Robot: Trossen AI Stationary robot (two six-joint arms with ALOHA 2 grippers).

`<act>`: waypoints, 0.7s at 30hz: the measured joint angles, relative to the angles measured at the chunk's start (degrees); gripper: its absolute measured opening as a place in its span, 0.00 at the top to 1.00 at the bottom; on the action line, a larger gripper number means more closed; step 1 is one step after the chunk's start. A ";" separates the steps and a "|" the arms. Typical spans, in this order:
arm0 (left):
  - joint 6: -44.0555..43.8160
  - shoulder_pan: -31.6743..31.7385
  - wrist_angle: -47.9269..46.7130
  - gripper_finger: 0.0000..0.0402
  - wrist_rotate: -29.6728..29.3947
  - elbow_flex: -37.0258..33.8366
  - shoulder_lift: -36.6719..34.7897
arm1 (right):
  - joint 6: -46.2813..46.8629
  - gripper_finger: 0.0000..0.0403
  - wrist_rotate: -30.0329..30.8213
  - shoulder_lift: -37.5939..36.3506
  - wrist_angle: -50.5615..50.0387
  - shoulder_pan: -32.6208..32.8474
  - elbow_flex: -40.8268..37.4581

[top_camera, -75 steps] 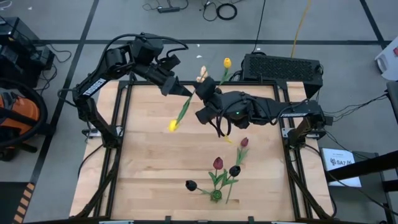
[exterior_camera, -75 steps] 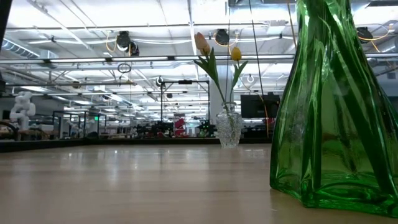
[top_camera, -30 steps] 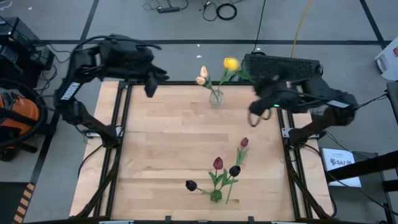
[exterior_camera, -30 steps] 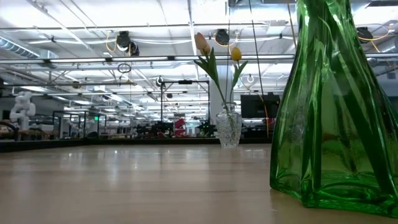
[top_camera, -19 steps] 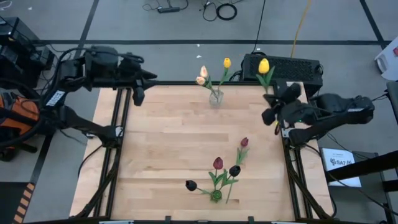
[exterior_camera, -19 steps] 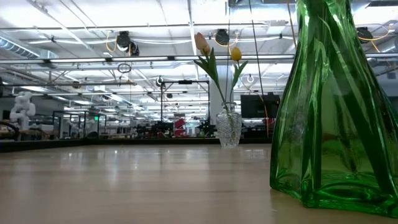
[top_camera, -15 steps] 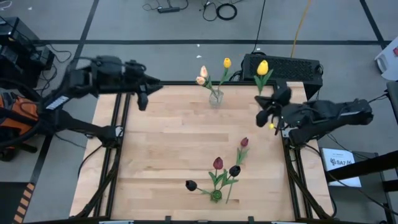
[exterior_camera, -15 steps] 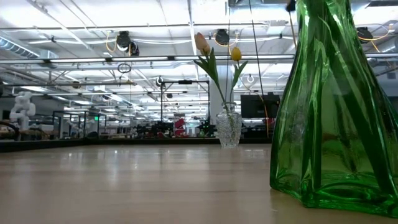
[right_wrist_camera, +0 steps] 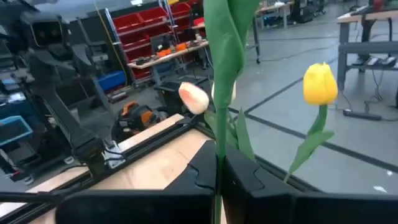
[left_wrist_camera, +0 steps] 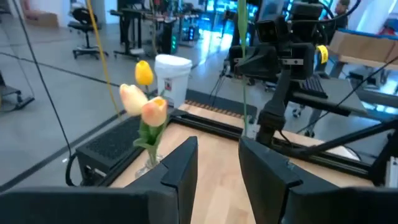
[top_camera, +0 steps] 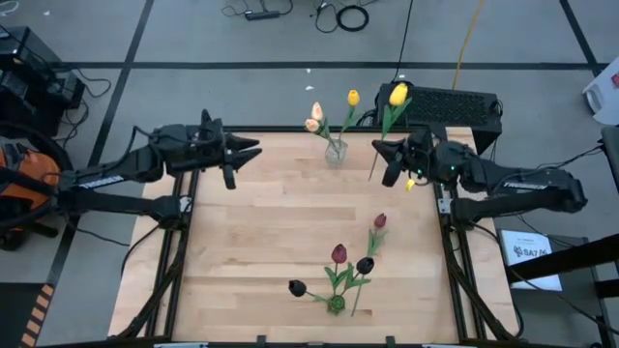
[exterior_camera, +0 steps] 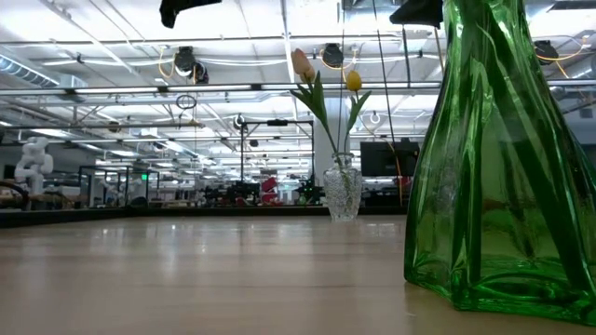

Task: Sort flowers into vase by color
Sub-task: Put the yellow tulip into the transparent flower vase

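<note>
My right gripper [top_camera: 387,157] stands level over the table's far right, shut on a yellow tulip [top_camera: 397,94]. My left gripper [top_camera: 244,155] stands level over the far left, open, nothing between its fingers [left_wrist_camera: 217,168]. Between them a clear vase [top_camera: 335,151] stands on the table and holds two pale peach tulips [top_camera: 313,118] and a yellow one [top_camera: 353,97] by their stems. Near the front edge, a green vase [top_camera: 336,304] holds dark red [top_camera: 338,253] and near-black [top_camera: 297,287] tulips. My right gripper pinches the yellow tulip's green stem [right_wrist_camera: 217,146] between its two fingers, on the stem's lower part. The fingers come level from the table's right side and lie across the stem. The tulip stands upright, head up, lifted clear of the table, its stem end [top_camera: 372,178] below the fingers.
A black box [top_camera: 440,102] sits beyond the far right corner. Dark metal rails [top_camera: 193,222] frame the table. Bare wood [top_camera: 280,222] lies between the two vases. In the low view the green vase [exterior_camera: 498,167] fills the right side.
Both arms have folded down and back toward the table's side edges. Their grippers have turned and now point level. My right gripper has closed on the yellow tulip, whose head has swung from above the clear vase toward the right and now stands upright.
</note>
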 joint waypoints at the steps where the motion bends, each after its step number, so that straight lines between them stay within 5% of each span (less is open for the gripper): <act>1: 0.00 0.02 0.69 0.69 -0.06 -1.05 -0.72 | -0.67 1.00 -1.71 0.00 0.70 -1.35 0.00; 7: -4.63 0.02 0.47 0.69 -0.23 -2.41 -1.94 | -5.77 1.00 -11.38 3.19 8.32 -7.76 0.03; 21: -4.09 0.02 0.10 0.69 -0.50 -2.41 -1.86 | -8.18 1.00 -11.89 14.50 16.02 -13.75 0.04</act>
